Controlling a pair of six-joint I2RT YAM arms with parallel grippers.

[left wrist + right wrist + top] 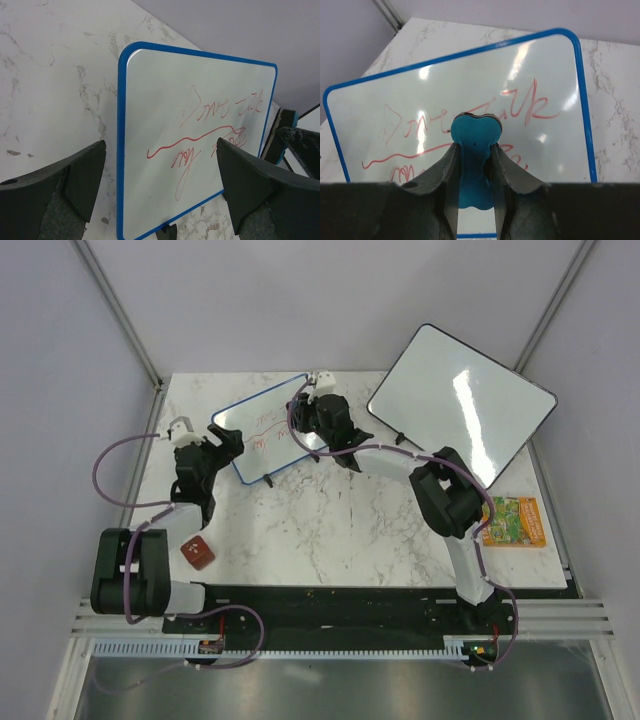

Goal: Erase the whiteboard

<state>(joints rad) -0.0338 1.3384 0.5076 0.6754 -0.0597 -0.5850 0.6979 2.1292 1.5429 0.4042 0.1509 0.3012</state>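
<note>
While the left gripper [160, 150] stands wide open and empty at the left end of the whiteboard [200, 125], the right gripper [472, 150], clamped on a blue eraser [475, 131], hovers just before its face, the better-placed arm for wiping. It stands tilted, far left-centre on the table [330, 530], long axis left to right. Its red writing [525, 102] perhaps reads "Don't talk"; lower lines illegible.

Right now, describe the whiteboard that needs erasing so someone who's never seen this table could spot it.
On the marble table, look to the far edge, left of centre. The whiteboard stands there on small black feet. Unlike the larger black-rimmed board to its right, it has a blue rim and red scribbles.
</note>
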